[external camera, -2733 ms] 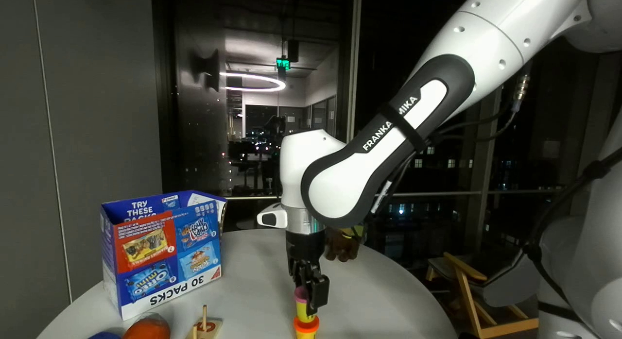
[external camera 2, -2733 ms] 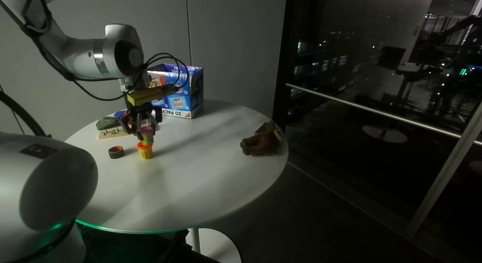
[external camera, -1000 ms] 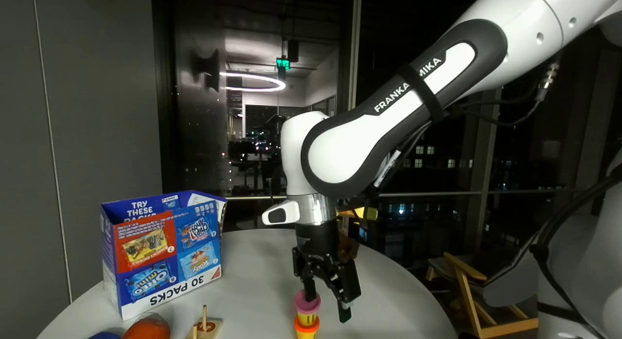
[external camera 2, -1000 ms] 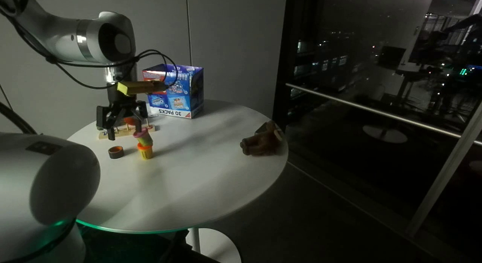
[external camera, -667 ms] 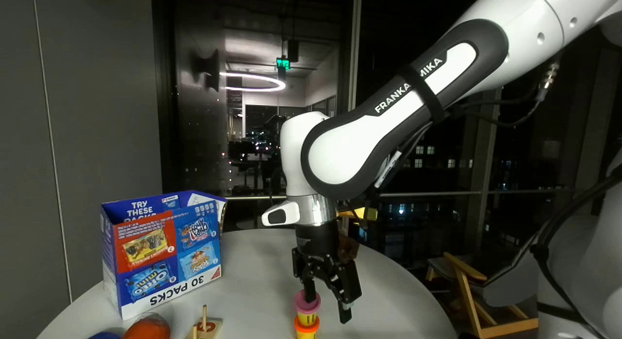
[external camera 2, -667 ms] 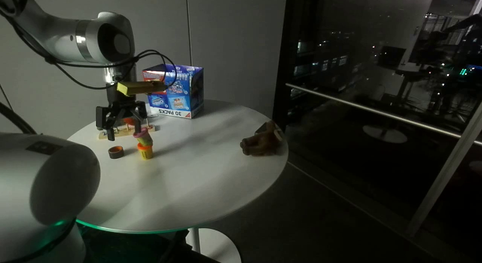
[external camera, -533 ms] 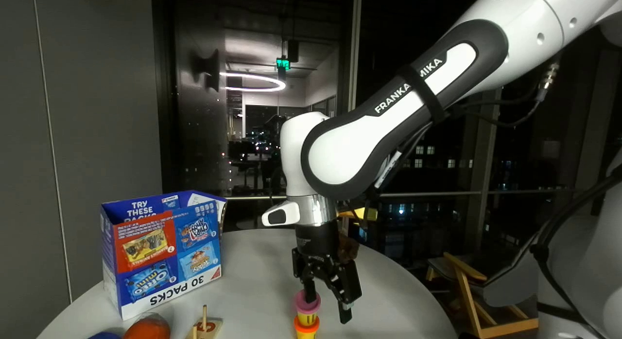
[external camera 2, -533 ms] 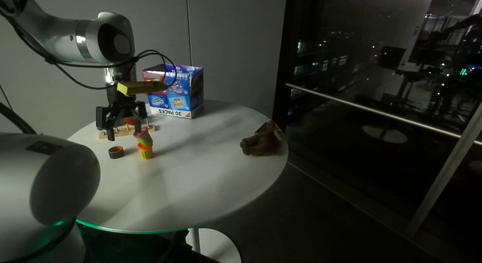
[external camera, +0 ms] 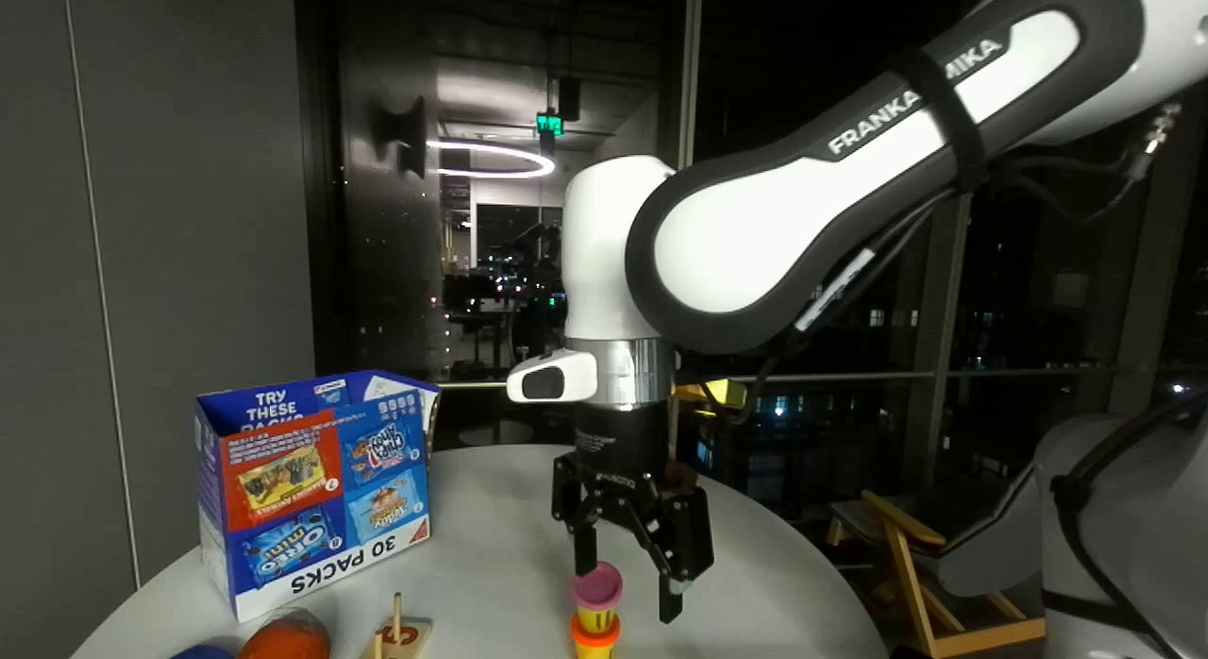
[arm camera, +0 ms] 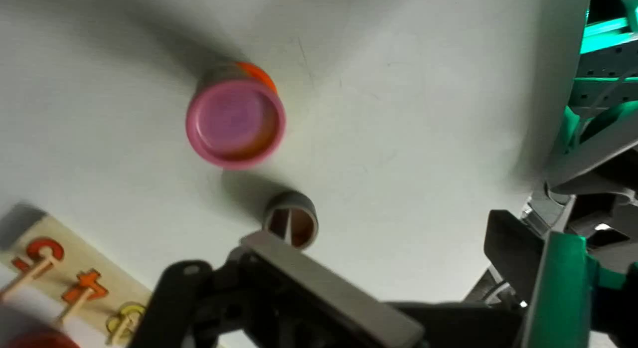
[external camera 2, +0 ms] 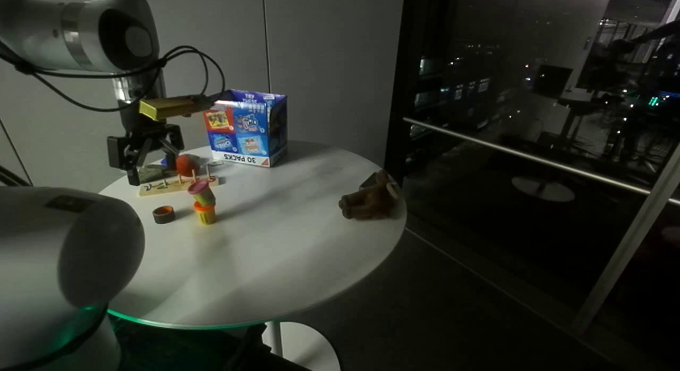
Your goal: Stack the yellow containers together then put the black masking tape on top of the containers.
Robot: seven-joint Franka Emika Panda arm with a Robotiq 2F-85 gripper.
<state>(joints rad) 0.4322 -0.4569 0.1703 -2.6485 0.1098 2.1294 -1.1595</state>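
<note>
The two yellow containers stand stacked on the table: the pink-lidded container (external camera 2: 204,197) on top of the orange-lidded container (external camera 2: 205,216). In an exterior view the upper one leans a little to one side; from above, in the wrist view, its pink lid (arm camera: 232,118) covers most of the lower lid. Beside the stack lies the black masking tape (external camera 2: 163,218), a dark ring flat on the table. One finger partly covers the tape (arm camera: 293,199) in the wrist view. My gripper (external camera: 628,591) hangs above table height near the stack, open, with nothing between its fingers.
A big blue snack box (external camera: 316,508) stands at the back. Near it are a pegged wooden board (external camera 2: 175,186) and an orange ball (external camera 2: 187,165). A brown plush toy (external camera 2: 369,201) lies by the round table's far edge.
My gripper was around the pink-lidded container, then opened and let it go. In the last half second it has risen and drawn back from the stack, which stays in place.
</note>
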